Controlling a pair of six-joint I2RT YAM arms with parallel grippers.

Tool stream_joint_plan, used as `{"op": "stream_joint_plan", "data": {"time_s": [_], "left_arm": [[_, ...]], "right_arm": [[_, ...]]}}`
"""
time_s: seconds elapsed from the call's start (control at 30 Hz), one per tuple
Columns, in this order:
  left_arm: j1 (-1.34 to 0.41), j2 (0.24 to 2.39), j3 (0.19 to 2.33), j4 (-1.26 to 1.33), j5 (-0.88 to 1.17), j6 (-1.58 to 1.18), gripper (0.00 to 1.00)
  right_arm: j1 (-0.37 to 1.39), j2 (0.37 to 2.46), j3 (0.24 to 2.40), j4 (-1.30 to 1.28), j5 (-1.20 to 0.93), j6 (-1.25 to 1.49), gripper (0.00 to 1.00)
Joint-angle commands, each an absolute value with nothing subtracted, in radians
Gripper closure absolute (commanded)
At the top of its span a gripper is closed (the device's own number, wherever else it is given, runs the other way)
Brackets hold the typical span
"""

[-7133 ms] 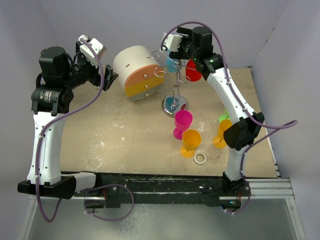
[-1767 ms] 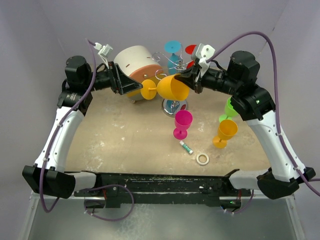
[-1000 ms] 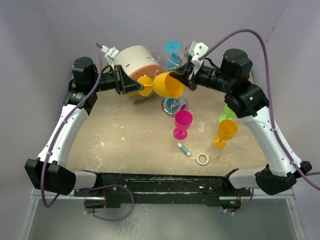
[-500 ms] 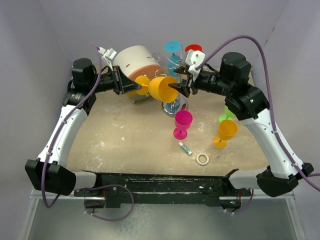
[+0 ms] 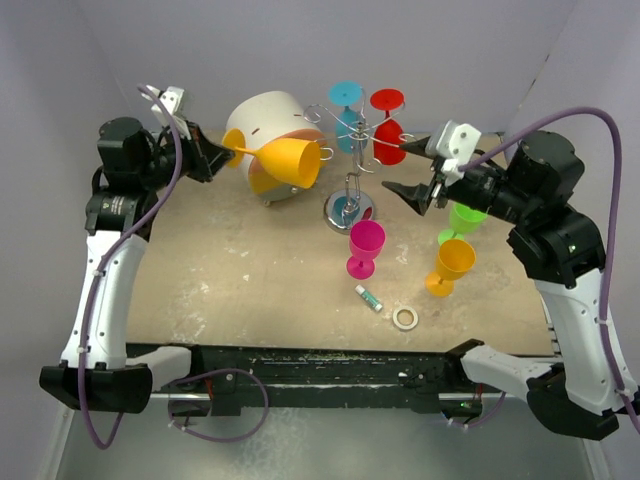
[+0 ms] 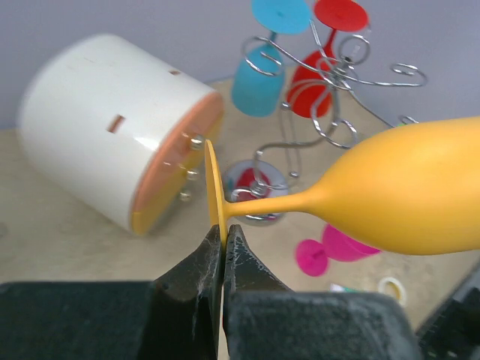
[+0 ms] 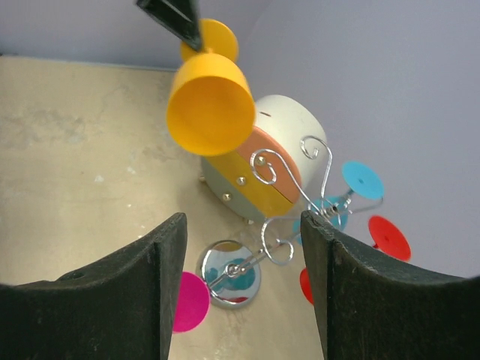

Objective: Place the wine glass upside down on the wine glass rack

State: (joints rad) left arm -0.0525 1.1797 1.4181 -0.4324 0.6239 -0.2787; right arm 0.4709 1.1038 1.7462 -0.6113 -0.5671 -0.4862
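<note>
An orange wine glass (image 5: 290, 162) lies on its side in the air, rim pointing right. My left gripper (image 5: 228, 150) is shut on the thin edge of its foot (image 6: 214, 195), and the bowl (image 6: 412, 195) reaches toward the wine glass rack (image 6: 337, 82). The silver wire rack (image 5: 350, 150) stands on a chrome base (image 5: 349, 208), with a blue glass (image 5: 347, 110) and a red glass (image 5: 388, 130) hanging upside down. My right gripper (image 5: 415, 190) is open and empty, right of the rack. In the right wrist view the orange glass (image 7: 210, 112) sits beyond my right gripper (image 7: 244, 225).
The white-and-orange round drawer box (image 5: 265, 140) lies behind the held glass. A pink glass (image 5: 365, 245), another orange glass (image 5: 450, 262) and a green glass (image 5: 462, 218) stand on the table. A small tube (image 5: 371, 297) and a tape ring (image 5: 404, 318) lie near the front.
My right gripper opened, let go of the orange glass's bowl and drew back to the right. My left arm pulled back left, carrying the glass by its foot.
</note>
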Motion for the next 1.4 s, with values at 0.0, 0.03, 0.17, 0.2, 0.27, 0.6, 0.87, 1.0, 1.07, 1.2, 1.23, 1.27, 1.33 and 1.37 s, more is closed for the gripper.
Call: {"op": "stream_joint_plan", "data": {"time_s": [0.0,0.03,0.17,0.2,0.27,0.6,0.87,1.0,1.07,1.2,1.23,1.27,1.33,1.37], "left_arm": [[-0.055,1.158,1.594,-0.562,0.371,0.037,1.00],[-0.063,1.169,1.628,-0.594,0.330,0.092,1.00],[-0.159,1.191,1.698,-0.676,0.137,0.321,1.00],[-0.173,1.193,1.697,-0.677,0.091,0.369,1.00],[-0.208,1.203,1.687,-0.663,0.019,0.469,1.00],[-0.280,1.237,1.562,-0.505,0.109,0.935,1.00],[-0.309,1.365,1.664,-0.524,0.285,1.143,1.00],[-0.324,1.413,1.694,-0.536,0.364,1.252,1.00],[-0.330,1.431,1.705,-0.537,0.402,1.290,1.00],[-0.347,1.468,1.729,-0.523,0.431,1.341,1.00],[-0.351,1.476,1.734,-0.517,0.433,1.346,1.00],[-0.360,1.484,1.743,-0.508,0.436,1.348,1.00],[-0.369,1.499,1.761,-0.507,0.445,1.349,1.00],[-0.375,1.509,1.767,-0.509,0.449,1.349,1.00]], "right_arm": [[0.394,1.105,1.718,-0.478,-0.514,-0.264,0.35],[0.388,1.107,1.718,-0.470,-0.484,-0.250,0.35],[0.381,1.117,1.733,-0.462,-0.347,-0.229,0.35],[0.378,1.118,1.732,-0.462,-0.344,-0.229,0.35],[0.372,1.120,1.731,-0.463,-0.357,-0.232,0.35],[0.343,1.118,1.739,-0.473,-0.334,-0.279,0.35],[0.327,1.067,1.704,-0.469,-0.337,-0.318,0.34],[0.327,1.066,1.717,-0.475,-0.335,-0.324,0.34],[0.327,1.068,1.718,-0.473,-0.338,-0.326,0.34],[0.327,1.070,1.712,-0.469,-0.354,-0.328,0.34],[0.327,1.071,1.712,-0.469,-0.356,-0.330,0.34],[0.327,1.072,1.712,-0.468,-0.357,-0.330,0.34],[0.327,1.073,1.710,-0.466,-0.359,-0.330,0.34],[0.327,1.072,1.710,-0.466,-0.359,-0.330,0.34]]}}
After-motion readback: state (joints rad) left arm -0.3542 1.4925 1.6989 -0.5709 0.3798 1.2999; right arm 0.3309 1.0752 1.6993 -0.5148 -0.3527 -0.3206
